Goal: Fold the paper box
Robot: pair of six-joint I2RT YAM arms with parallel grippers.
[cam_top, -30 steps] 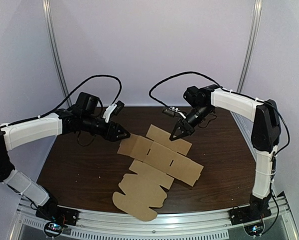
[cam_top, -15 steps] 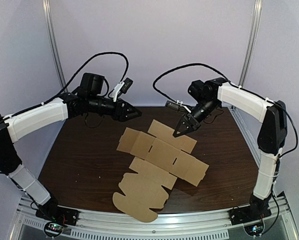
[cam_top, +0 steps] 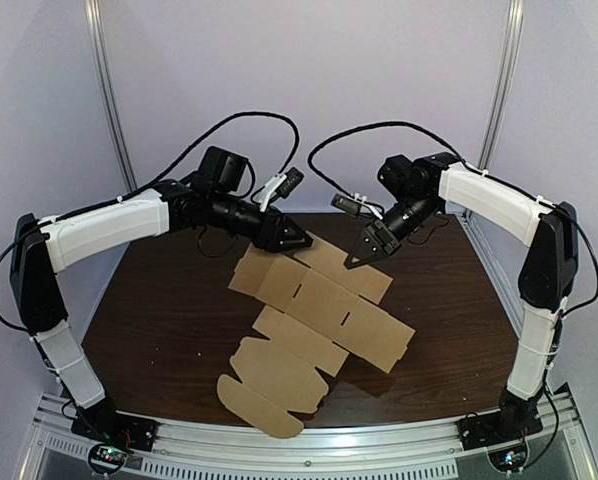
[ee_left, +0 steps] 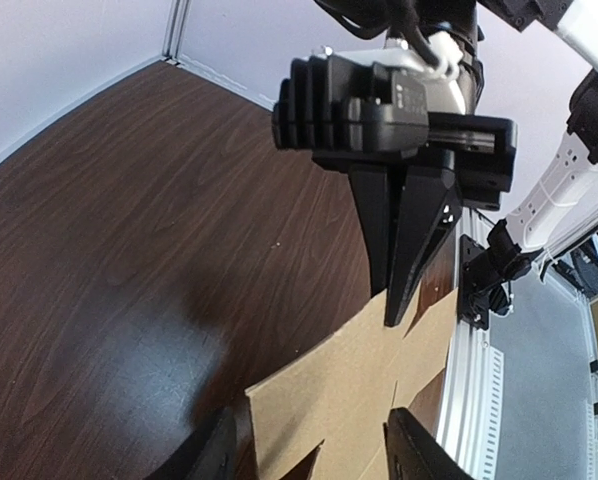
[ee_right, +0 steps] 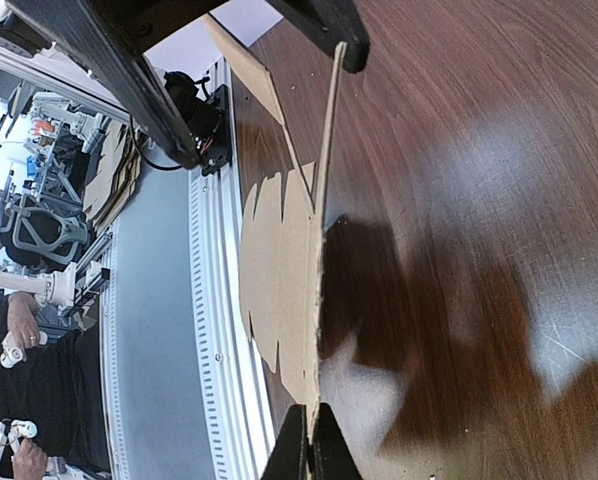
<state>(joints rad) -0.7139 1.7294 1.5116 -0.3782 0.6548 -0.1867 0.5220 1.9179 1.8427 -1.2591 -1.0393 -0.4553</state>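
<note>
Dark brown wood-grain table (cam_top: 169, 320), pale lilac walls on three sides.

- Paper box (cam_top: 324, 310): unfolded flat brown card blank, roughly cross-shaped, at mid-table. Its long axis runs diagonally. The scalloped end flap points to the near edge, left of centre, and the plain end flap points to the far side, right of centre. A shorter cross-band runs from far-left to near-right. Slots are cut along the creases.
- The far end is raised off the wood; the right wrist view shows the card nearly edge-on with a shadow beneath it. The scalloped end sits low by the near edge.
- Right gripper (cam_top: 359, 258): fingers closed tight, pinching the far flap's edge, tips pointing down and to the left.
- Left gripper (cam_top: 297, 242): spread wide over the far-left corner of the card. Its fingers (ee_left: 211, 455) sit on either side of that corner, and I cannot tell whether they touch it.
- The two grippers are close together at the far end of the blank.
- Black cables (cam_top: 249, 125) loop above both wrists.
- Slotted metal rail (cam_top: 309, 455) along the near edge carries the arm bases.
</note>
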